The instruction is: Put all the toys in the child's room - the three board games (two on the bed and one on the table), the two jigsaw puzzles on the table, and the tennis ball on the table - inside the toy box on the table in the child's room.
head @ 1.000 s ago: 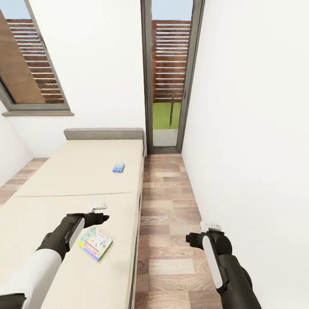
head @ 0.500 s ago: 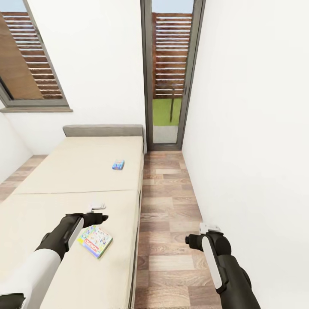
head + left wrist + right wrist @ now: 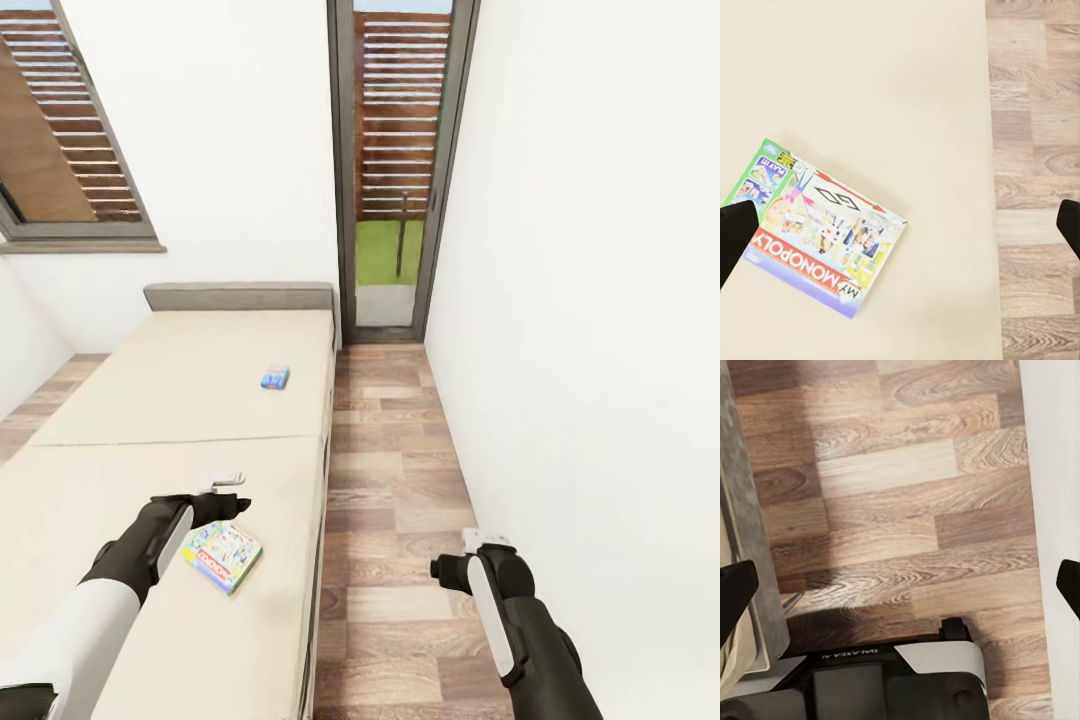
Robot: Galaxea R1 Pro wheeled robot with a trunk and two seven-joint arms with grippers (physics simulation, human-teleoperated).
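Two board games lie on the beige bed [image 3: 170,410]. A small blue one [image 3: 274,378] sits far up the mattress near its right edge. A colourful Monopoly box [image 3: 222,555] [image 3: 817,236] lies close to me, also near the right edge. My left gripper [image 3: 231,492] [image 3: 901,229] hovers above the box's far corner, open, with nothing between its fingers. My right gripper [image 3: 487,539] [image 3: 901,591] hangs open over the wood floor [image 3: 915,502] beside the bed, holding nothing. The table, toy box, jigsaw puzzles and tennis ball are out of view.
A narrow strip of wood floor [image 3: 390,470] runs between the bed and the white wall [image 3: 580,300] to a tall glass door [image 3: 390,170]. A grey headboard [image 3: 240,296] stands below a window [image 3: 60,130]. My own base [image 3: 900,679] is under the right gripper.
The whole head picture has slid slightly upward, so the camera has moved. Both arms keep nearly the same pose, and the two game boxes lie where they were on the mattress.
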